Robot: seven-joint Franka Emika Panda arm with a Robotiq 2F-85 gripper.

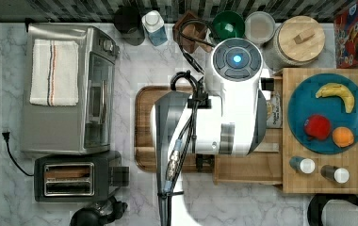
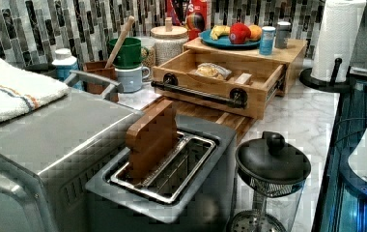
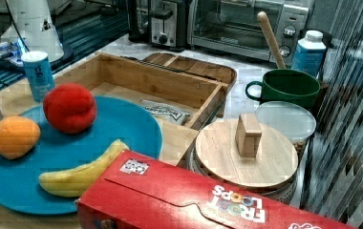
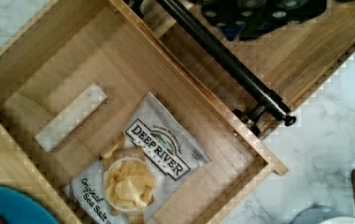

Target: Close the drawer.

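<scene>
Wrist view shows dark gripper parts (image 4: 264, 11) above the brown tray (image 4: 306, 60); whether the jaws are released or clenched, I cannot tell. Just beside them the drawer (image 4: 40, 56) stands pulled out over the marble surface (image 4: 334, 135), black bar handle (image 4: 222, 58) along its front and a chip bag (image 4: 143, 163) inside.

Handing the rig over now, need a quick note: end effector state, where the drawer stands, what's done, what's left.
End effector: its dark underside hangs above the drawer's front; whether it is open or shut cannot be told.
The drawer is pulled out from under the bamboo stand, its front over the brown tray. Inside lie a chip bag and a small pale bar.
The black bar handle is free, nothing gripping it.
Done: arm is positioned over the drawer.
Left: push the front in until the drawer is closed.
</scene>
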